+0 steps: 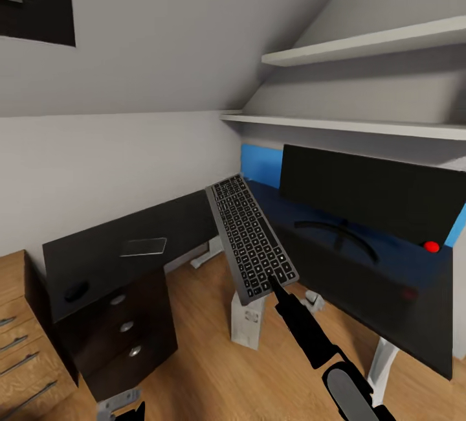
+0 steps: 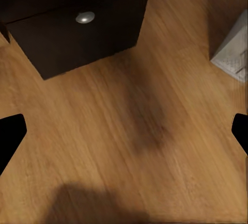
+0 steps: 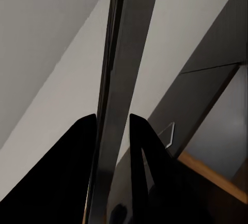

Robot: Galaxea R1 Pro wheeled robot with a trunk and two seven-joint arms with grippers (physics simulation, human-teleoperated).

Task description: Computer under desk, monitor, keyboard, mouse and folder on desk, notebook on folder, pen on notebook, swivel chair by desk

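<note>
The keyboard point(image 1: 251, 238), dark keys in a silvery frame, hangs tilted in the air over the desk's corner gap. My right gripper point(image 1: 272, 280) is shut on its near end. In the right wrist view the keyboard point(image 3: 124, 53) shows edge-on between the two fingers point(image 3: 138, 146). The monitor point(image 1: 369, 194) stands on the black desk point(image 1: 97, 246) at the right, red dot at its lower corner. A grey notebook point(image 1: 144, 247) and the dark mouse point(image 1: 76, 291) lie on the desk's left wing. The white computer point(image 1: 248, 320) stands on the floor under the desk. My left gripper point(image 2: 124, 136) is open above the wooden floor.
Desk drawers with silver knobs point(image 1: 126, 326) sit under the left wing. A light-wood dresser point(image 1: 19, 343) stands at the far left. A blue panel point(image 1: 262, 165) shows behind the monitor. Two white shelves point(image 1: 362, 126) hang above the desk under the sloping ceiling.
</note>
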